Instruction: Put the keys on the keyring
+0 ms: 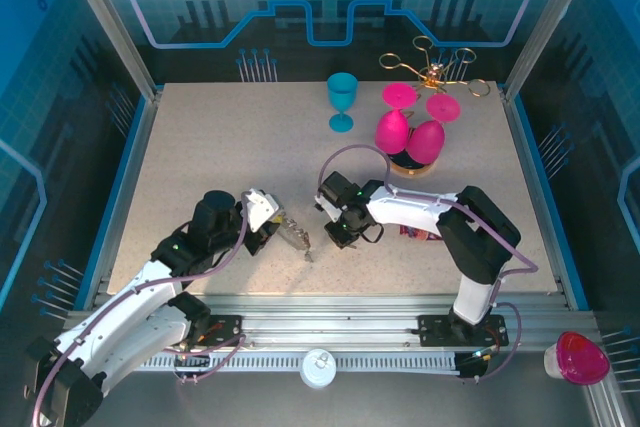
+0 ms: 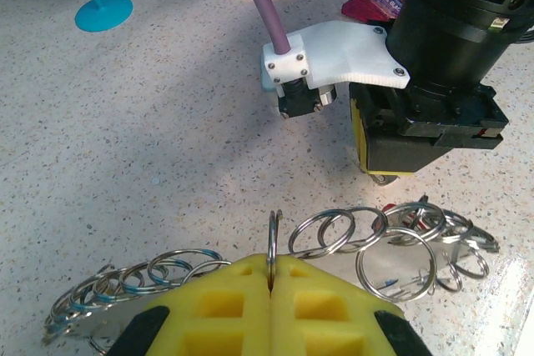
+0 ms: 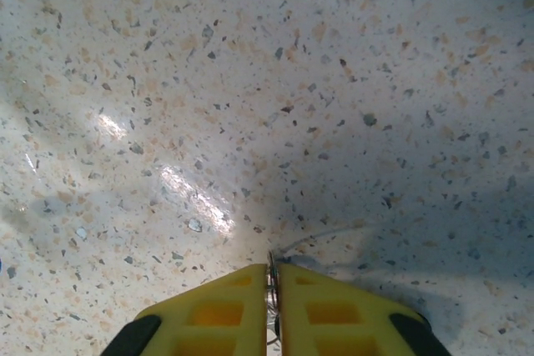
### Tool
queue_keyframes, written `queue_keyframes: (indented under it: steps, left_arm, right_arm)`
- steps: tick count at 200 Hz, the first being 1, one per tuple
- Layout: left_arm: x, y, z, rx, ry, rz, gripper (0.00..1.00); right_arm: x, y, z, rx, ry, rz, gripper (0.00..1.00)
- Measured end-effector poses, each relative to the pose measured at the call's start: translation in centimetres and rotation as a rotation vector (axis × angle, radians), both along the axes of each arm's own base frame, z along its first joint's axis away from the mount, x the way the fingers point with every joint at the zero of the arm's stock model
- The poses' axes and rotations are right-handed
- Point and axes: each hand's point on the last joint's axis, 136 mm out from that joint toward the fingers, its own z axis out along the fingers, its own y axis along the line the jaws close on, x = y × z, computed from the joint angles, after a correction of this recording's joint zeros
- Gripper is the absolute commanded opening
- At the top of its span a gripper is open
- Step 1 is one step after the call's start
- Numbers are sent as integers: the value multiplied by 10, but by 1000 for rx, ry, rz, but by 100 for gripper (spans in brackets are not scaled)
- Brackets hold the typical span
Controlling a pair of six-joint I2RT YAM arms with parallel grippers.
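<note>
Two arms point(image 1: 150, 287) crouch low; left gripper point(image 2: 271, 277) pinches keyring point(image 2: 434, 227).

A thin metal piece point(image 3: 270, 263) between the right gripper point(image 3: 273, 279) jaws is mostly hidden; the keyring point(image 2: 417, 221) passes behind the left gripper point(image 2: 271, 279) jaws.

The left gripper point(image 2: 272, 279) pinches one upright ring of the keyring point(image 2: 384, 216) (other rings hang on either side of the jaws).
</note>
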Motion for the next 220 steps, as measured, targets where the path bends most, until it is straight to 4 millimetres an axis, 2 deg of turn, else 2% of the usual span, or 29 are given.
queue_keyframes:
  steps: [10,56,83,151,220]
  left_arm:
    - [0,0,0,0,0,0,0]
    - [0,0,0,1,0,0,0]
    - [-1,-1,1,-1,-1,-6,0]
    - [-12,-11,11,-41,-29,-94,0]
    - [-41,-38,20,-48,-90,-337,0]
  right_arm:
    - [0,0,0,-1,0,8,0]
    - [0,0,1,3,-1,11,0]
    - [-4,2,13,54,-25,32,0]
    - [-22,2,88,306,-249,183,0]
    - [-52,16,158,593,-436,458,0]
